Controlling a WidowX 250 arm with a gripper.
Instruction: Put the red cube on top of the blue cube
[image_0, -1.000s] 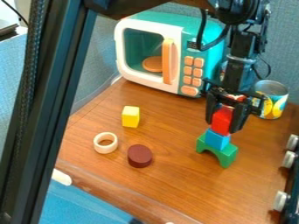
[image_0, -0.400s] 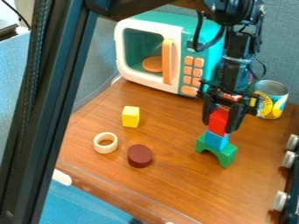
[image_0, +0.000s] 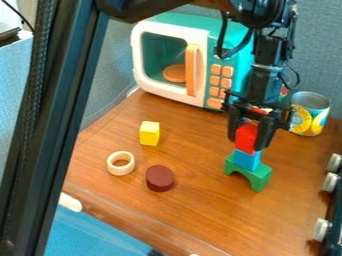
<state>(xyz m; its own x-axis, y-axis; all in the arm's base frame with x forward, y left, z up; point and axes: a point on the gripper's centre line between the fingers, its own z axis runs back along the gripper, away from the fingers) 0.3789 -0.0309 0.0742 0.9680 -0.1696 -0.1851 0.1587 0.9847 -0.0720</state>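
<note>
The pincer (image_0: 246, 143) pinches the flat-sided, bright red cube (image_0: 246, 137) above the light blue cube (image_0: 247, 159).

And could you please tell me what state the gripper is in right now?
Gripper: closed on the red cube, holding it right at the top of the blue cube.

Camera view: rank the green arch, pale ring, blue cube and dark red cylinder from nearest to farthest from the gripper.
1. Blue cube, right below the red cube in the gripper.
2. Green arch, beneath the blue cube.
3. Dark red cylinder, left of the arch in the view.
4. Pale ring, farther left, past the cylinder.
</note>
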